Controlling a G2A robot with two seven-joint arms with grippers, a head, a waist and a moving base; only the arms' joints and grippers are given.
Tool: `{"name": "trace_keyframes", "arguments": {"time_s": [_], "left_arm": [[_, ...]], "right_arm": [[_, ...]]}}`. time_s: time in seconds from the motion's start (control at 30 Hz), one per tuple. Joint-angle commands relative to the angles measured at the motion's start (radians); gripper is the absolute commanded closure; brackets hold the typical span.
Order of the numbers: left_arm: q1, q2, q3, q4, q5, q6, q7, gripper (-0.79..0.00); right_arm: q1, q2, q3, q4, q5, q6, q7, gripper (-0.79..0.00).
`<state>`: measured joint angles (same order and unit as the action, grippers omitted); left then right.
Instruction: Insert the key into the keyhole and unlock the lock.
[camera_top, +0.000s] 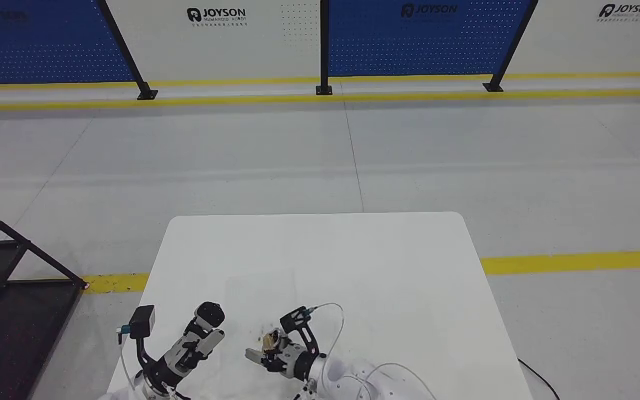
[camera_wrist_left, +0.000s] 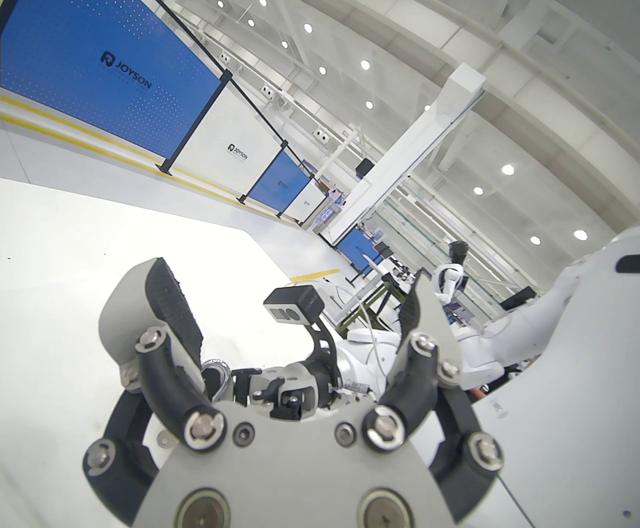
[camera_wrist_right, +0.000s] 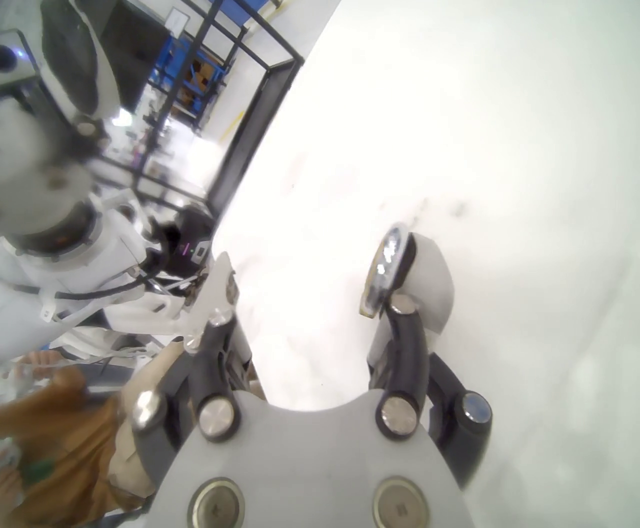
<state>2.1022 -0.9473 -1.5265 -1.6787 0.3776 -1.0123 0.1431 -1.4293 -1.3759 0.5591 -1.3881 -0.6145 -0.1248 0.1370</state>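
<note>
Lock (camera_wrist_right: 382, 270): one, near table (camera_top: 400, 270) edge, left of centre. Lies edge-on against inner pad of one right gripper (camera_wrist_right: 310, 260) finger, other finger well apart. Left gripper (camera_wrist_left: 290, 280) just left of it, fingers likewise spread wide.

The lock (camera_top: 268, 344) is a small brass padlock with a silver shackle (camera_wrist_left: 218, 371). It sits low on the white table, close to the near edge and left of centre. Whether the shackle is shut cannot be told.
</note>
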Motion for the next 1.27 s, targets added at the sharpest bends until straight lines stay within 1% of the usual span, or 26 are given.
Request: {"name": "trace_keyframes", "arguments": {"time_s": [0.0,0.1,0.23,0.3,0.37,0.43,0.53,1.07,1.17,1.23], "left_arm": [[0.0,0.0,0.0,0.0,0.0,0.0,0.0,-0.785],[0.0,0.0,0.0,0.0,0.0,0.0,0.0,-0.785],[0.0,0.0,0.0,0.0,0.0,0.0,0.0,-0.785],[0.0,0.0,0.0,0.0,0.0,0.0,0.0,-0.785],[0.0,0.0,0.0,0.0,0.0,0.0,0.0,-0.785],[0.0,0.0,0.0,0.0,0.0,0.0,0.0,-0.785],[0.0,0.0,0.0,0.0,0.0,0.0,0.0,-0.785],[-0.001,-0.001,0.0,0.0,0.002,0.003,0.0,-0.785],[-0.015,-0.008,-0.003,-0.005,0.038,0.041,-0.006,-0.785],[-0.034,-0.019,-0.007,-0.011,0.088,0.093,-0.013,-0.785]], "right_arm": [[-0.02,0.018,0.013,-0.061,-0.037,0.043,0.016,-0.785],[-0.059,0.046,0.038,-0.153,-0.093,0.101,0.044,-0.785],[-0.112,0.079,0.07,-0.257,-0.166,0.148,0.065,-0.785],[-0.146,0.093,0.084,-0.316,-0.206,0.174,0.063,-0.785],[-0.188,0.109,0.105,-0.37,-0.273,0.192,0.029,-0.785],[-0.236,0.129,0.125,-0.43,-0.349,0.182,0.002,-0.785],[-0.309,0.16,0.18,-0.505,-0.423,0.116,-0.057,-0.785],[-0.318,0.163,0.189,-0.514,-0.432,0.11,-0.066,-0.784],[-0.317,0.166,0.222,-0.51,-0.443,0.11,-0.069,-0.784],[-0.316,0.169,0.267,-0.505,-0.458,0.111,-0.073,-0.784]]}}
